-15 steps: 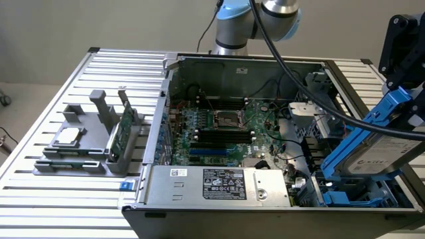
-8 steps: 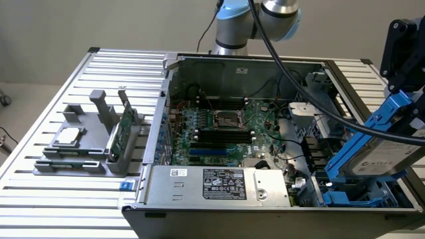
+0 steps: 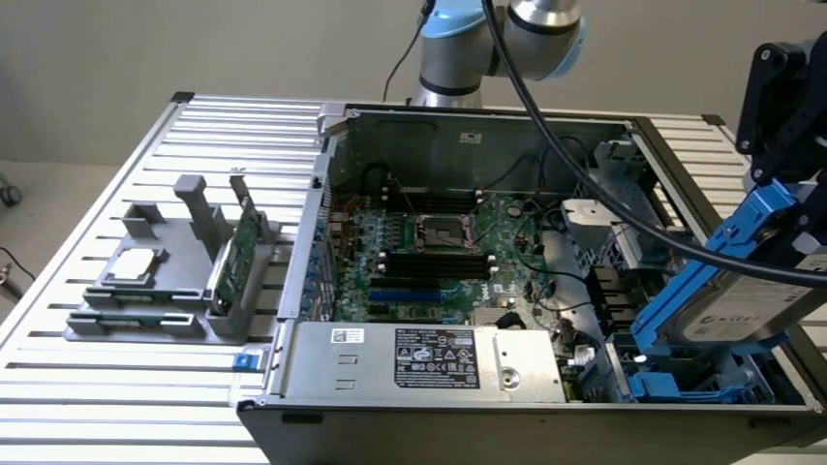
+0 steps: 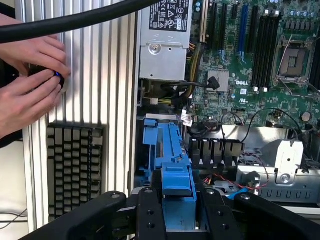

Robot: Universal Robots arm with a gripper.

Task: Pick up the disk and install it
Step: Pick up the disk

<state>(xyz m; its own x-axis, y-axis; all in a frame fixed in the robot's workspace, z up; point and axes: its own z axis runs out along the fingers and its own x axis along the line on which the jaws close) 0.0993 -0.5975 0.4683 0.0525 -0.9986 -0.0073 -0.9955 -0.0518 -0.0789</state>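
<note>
Black pincer (image 4: 177,217): clamped on the disk (image 3: 739,302) by its blue carrier.
Disk: held tilted in the air, over the end of the case (image 3: 466,136) at the exterior view's right.
Case: open, motherboard (image 3: 433,247) exposed, standing on a slatted table (image 3: 77,387).
Hands (image 4: 25,100): holding a small black object beside the case.

Cables (image 4: 197,84) and the power supply (image 3: 413,358) sit beside the drive bay (image 3: 704,383) beneath the disk (image 3: 743,310).
</note>
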